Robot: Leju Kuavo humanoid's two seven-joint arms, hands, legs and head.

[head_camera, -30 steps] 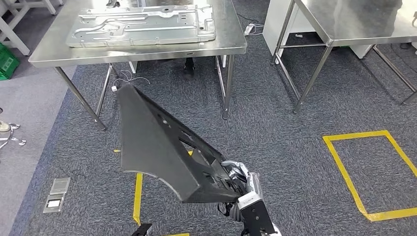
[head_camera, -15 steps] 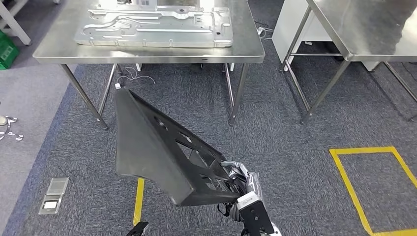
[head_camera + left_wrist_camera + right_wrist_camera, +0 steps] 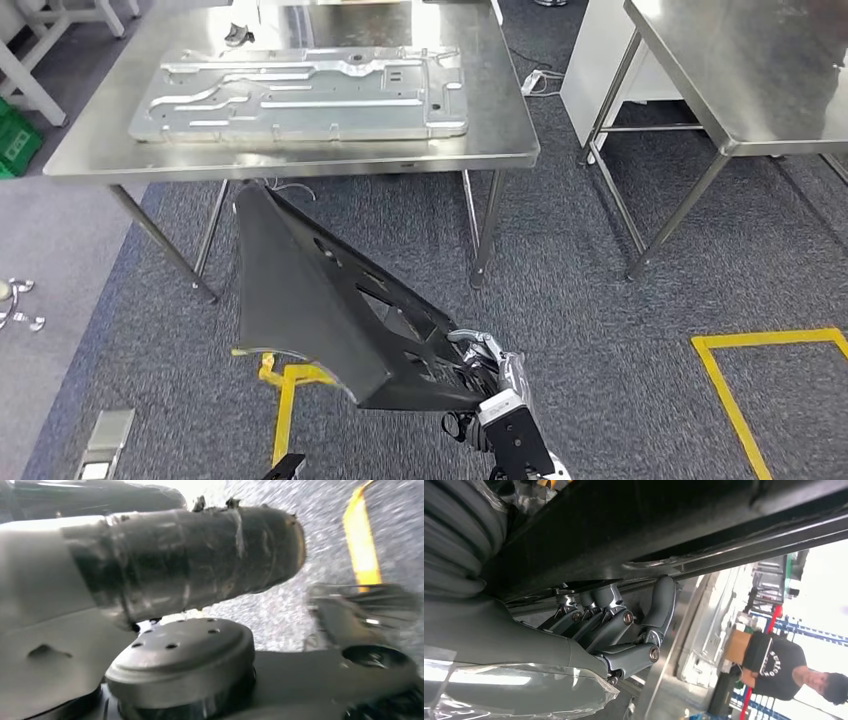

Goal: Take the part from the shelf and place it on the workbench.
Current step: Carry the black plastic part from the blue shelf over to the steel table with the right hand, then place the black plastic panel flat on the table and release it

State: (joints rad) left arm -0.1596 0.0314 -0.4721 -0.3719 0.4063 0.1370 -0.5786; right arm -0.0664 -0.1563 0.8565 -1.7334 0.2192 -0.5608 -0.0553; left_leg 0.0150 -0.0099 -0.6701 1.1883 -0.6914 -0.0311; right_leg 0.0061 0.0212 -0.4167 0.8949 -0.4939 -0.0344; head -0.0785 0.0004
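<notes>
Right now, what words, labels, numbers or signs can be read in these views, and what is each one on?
White lettering on the person's black T-shirt in the right wrist view: too blurred and turned to read.
Yellow floor tape: plain lines, no text.
Black part, held by the right hand, and metal panel on the workbench: no readable marking.

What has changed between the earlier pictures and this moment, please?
The camera has moved nearer the workbench, so more of its top and the metal panel shows; the floor markings have shifted with the view. The right hand keeps its grip on the dark part, held tilted as before.
</notes>
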